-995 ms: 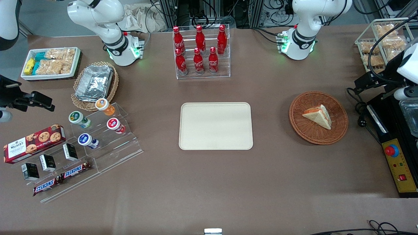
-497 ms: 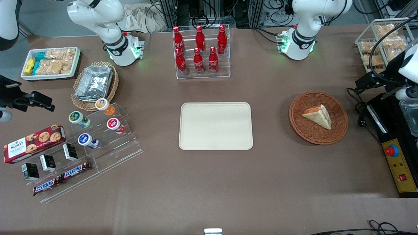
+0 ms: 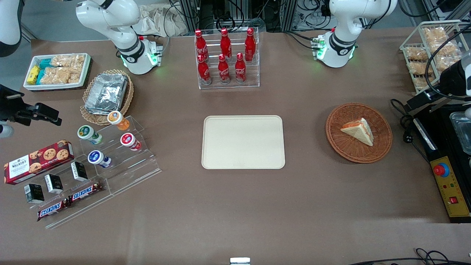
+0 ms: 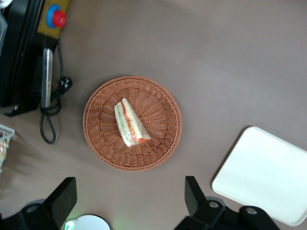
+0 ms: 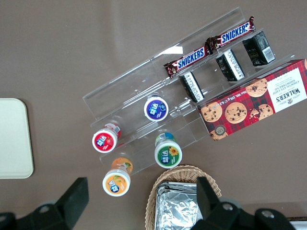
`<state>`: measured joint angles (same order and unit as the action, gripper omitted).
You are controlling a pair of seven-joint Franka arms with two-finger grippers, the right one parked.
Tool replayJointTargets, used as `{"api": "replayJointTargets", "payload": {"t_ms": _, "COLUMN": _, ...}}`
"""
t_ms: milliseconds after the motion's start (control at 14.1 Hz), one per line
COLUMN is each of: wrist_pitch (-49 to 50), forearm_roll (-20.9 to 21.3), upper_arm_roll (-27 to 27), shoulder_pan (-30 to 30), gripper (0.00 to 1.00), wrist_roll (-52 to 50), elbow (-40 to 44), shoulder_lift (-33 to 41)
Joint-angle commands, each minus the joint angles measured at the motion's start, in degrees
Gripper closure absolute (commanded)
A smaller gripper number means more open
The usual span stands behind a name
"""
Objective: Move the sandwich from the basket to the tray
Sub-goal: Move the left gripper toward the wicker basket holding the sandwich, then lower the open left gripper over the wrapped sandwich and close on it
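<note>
The gripper [image 4: 127,201] is hovering high with jaws spread and empty, approaching; the sandwich [image 4: 129,123] is lying in the basket [image 4: 163,96] ahead of them. Next: descending to straddle it.

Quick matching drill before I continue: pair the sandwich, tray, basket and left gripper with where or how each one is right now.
Things:
1. sandwich
2. tray
3. basket
4. gripper

States:
A. holds the wedge, toward the working arm's end of the table
B. open, high above the basket
C. lying in the reddish-brown wicker
D. bare, at the table's middle, nearer the front camera than the cola bottles

Pairs: 1-C, 2-D, 3-A, 4-B
</note>
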<state>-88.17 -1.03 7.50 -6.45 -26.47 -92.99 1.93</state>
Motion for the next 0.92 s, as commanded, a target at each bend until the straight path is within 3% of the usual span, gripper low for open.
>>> {"api": "replayJointTargets", "payload": {"t_ms": 0, "wrist_pitch": -6.54, "forearm_roll": 0.59, "upper_arm_roll": -0.03, "shoulder_pan": 0.21, "gripper": 0.0, "wrist_roll": -8.39, "elbow": -9.71, "shoulder_lift": 5.08}}
{"api": "replayJointTargets", "payload": {"t_ms": 426, "wrist_pitch": -20.97, "forearm_roll": 0.68, "upper_arm_roll": -0.03, "shoulder_pan": 0.3, "gripper": 0.0, "wrist_roll": -22.12, "elbow": -27.75, "shoulder_lift": 10.46}}
{"api": "replayJointTargets", "payload": {"t_ms": 852, "wrist_pitch": -30.2, "forearm_roll": 0.15, "upper_arm_roll": -0.2, "shoulder_pan": 0.3, "gripper": 0.0, "wrist_roll": -27.85, "elbow": -35.85, "shoulder_lift": 9.23}}
